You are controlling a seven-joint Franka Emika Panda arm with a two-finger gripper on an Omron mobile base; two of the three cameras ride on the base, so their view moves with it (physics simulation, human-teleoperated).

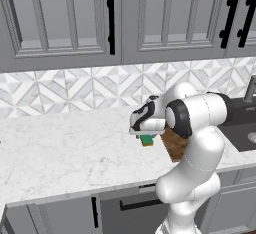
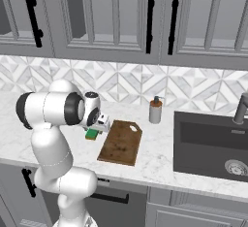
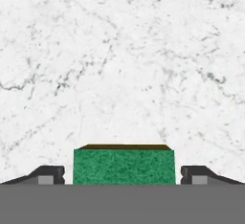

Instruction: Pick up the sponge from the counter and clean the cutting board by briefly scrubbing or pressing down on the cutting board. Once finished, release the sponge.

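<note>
The sponge [image 3: 124,166], green on top, lies between my two fingertips in the hand view, with a gap of bare counter [image 3: 119,65] on each side. My gripper [image 3: 123,174] is open around it. In the base views the hand [image 1: 146,130] [image 2: 99,125] points down over the sponge [image 1: 146,140] [image 2: 91,134], just left of the cutting board's near-left edge. I cannot tell whether the sponge rests on the counter. The dark brown cutting board [image 2: 121,142] lies on the counter; my arm hides most of the cutting board [image 1: 175,147] in the left base view.
A soap dispenser [image 2: 155,110] stands behind the board. A dark sink [image 2: 213,143] with a faucet [image 2: 240,108] lies to the right. Wall cabinets hang above the tiled backsplash. White counter [image 1: 65,148] stretches to the left.
</note>
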